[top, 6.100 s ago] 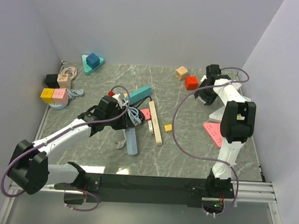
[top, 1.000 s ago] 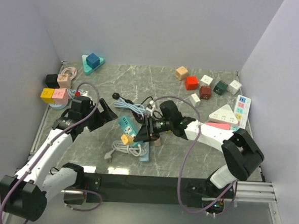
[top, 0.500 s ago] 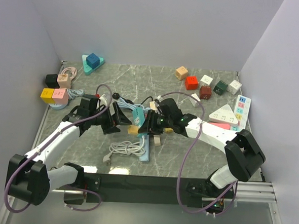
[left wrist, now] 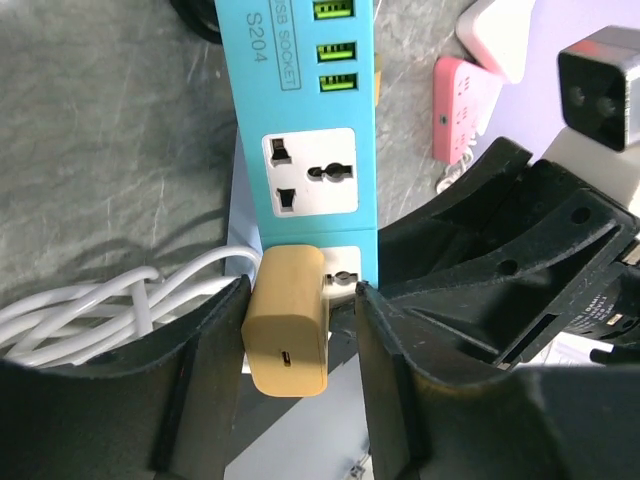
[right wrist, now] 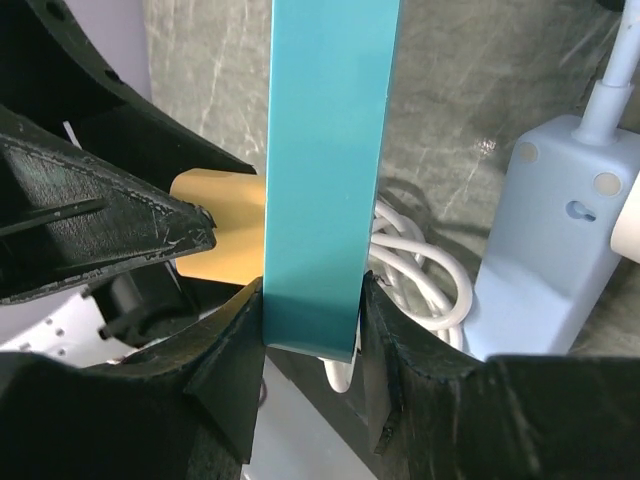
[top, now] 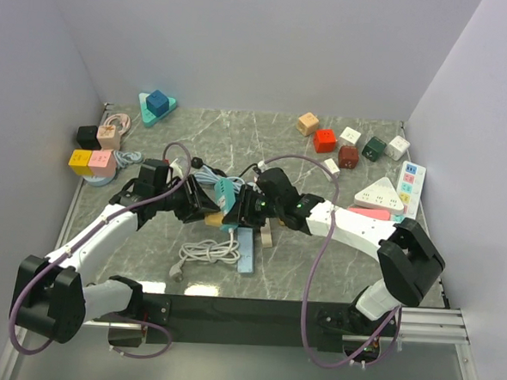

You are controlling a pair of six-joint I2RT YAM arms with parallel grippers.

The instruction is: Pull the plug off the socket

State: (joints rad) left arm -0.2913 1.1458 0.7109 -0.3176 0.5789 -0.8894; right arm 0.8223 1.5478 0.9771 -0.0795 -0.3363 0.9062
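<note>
The right fingers [right wrist: 232, 365] clamp the teal socket strip [right wrist: 325, 150]; the left fingers [left wrist: 200, 380] stand narrow, the tan plug [left wrist: 288, 325] between them, one finger touching it

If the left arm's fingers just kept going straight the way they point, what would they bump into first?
The tan plug sits between the left gripper's fingers, so going on they would probably hit the face of the teal power strip that it is plugged into. Depth is hard to judge.
</note>
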